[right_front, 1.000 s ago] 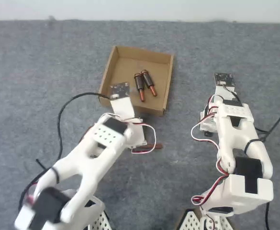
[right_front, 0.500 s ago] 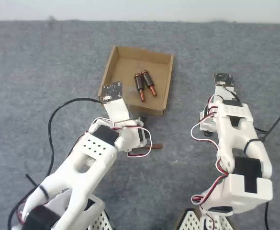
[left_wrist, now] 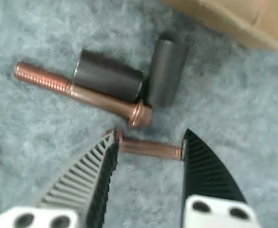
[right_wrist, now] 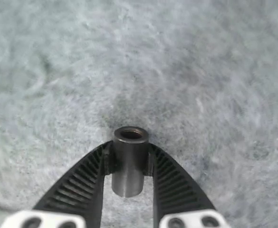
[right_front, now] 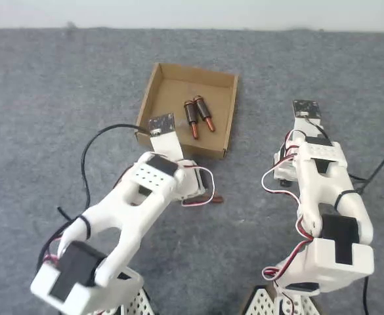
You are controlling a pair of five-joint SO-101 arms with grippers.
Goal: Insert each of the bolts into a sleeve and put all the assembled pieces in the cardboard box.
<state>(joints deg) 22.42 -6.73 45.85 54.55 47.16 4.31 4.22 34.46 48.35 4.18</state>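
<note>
Beside the box (right_front: 144, 108), left hand (left_wrist: 148, 142) spread astride a loose bolt (left_wrist: 150, 147); right hand (right_wrist: 128, 153) pinches a dark sleeve (right_wrist: 128, 171) over the grey tabletop (right_wrist: 215, 71).

two loose bolts (left_wrist: 43, 78) (left_wrist: 148, 147), three bare sleeves (left_wrist: 108, 76) (left_wrist: 166, 71) (right_wrist: 129, 161), two assembled pieces (right_front: 191, 113) (right_front: 203, 108), one cardboard box (right_front: 205, 151), two arms (right_front: 139, 210) (right_front: 323, 190).

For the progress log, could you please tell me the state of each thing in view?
left gripper: open, straddling a bolt.
straddled bolt: lying on the carpet, bare.
second bolt: lying bare beside a sleeve.
loose sleeves: lying down, no bolt in them.
right gripper: shut on a sleeve.
held sleeve: upright, bore empty.
cardboard box: open, two assembled pieces lying inside.
</note>
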